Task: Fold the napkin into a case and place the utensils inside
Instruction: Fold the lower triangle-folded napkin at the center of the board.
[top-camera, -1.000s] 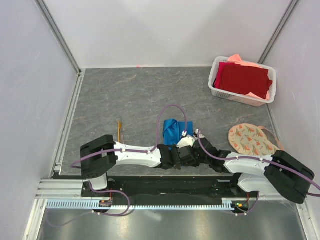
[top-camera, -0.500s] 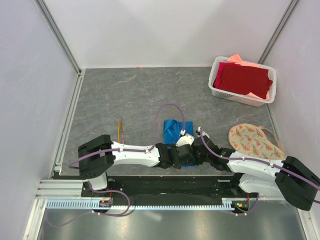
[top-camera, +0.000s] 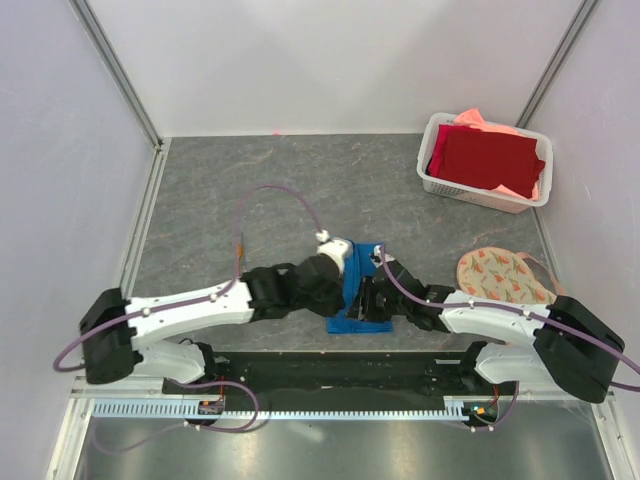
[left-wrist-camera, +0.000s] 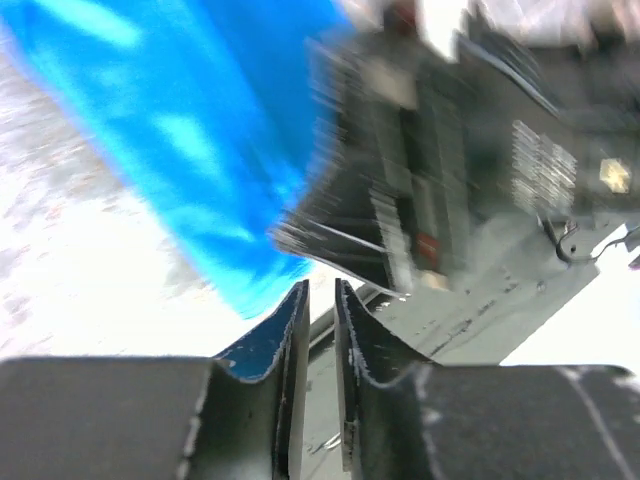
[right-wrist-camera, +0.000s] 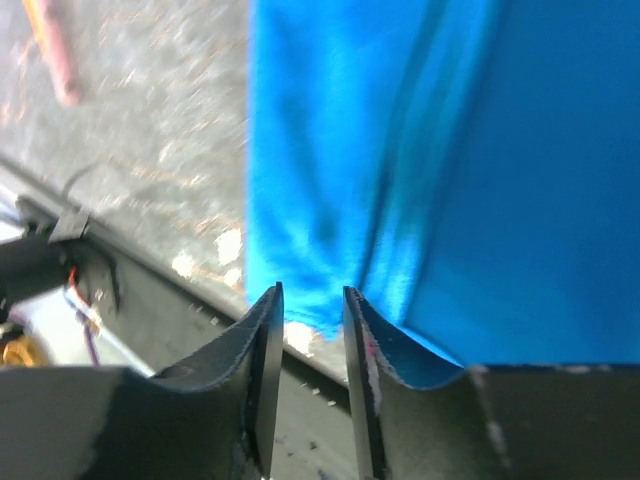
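Observation:
The bright blue napkin (top-camera: 358, 272) lies folded in a narrow strip on the grey table, running toward the near edge. My left gripper (top-camera: 342, 283) sits at its left edge. In the left wrist view this gripper (left-wrist-camera: 320, 290) is open a narrow slit with nothing in it, the cloth (left-wrist-camera: 200, 140) just beyond. My right gripper (top-camera: 368, 303) hovers over the napkin's near end. Its jaws (right-wrist-camera: 310, 292) are open and empty, at the cloth's near edge (right-wrist-camera: 400, 180). One thin orange utensil (top-camera: 238, 250) lies left of the napkin, and a blurred stick (right-wrist-camera: 50, 50) shows in the right wrist view.
A white basket (top-camera: 430, 185) holding a dark red cloth (top-camera: 490, 160) over a salmon-pink one stands at the back right. A round floral mat (top-camera: 503, 278) lies right of the napkin. The black frame rail (top-camera: 330, 365) runs along the near edge.
Both grippers went from shut to open and let go of the napkin. The left arm swung its elbow out left and its wrist moved up beside the cloth; the napkin's near end now lies flat.

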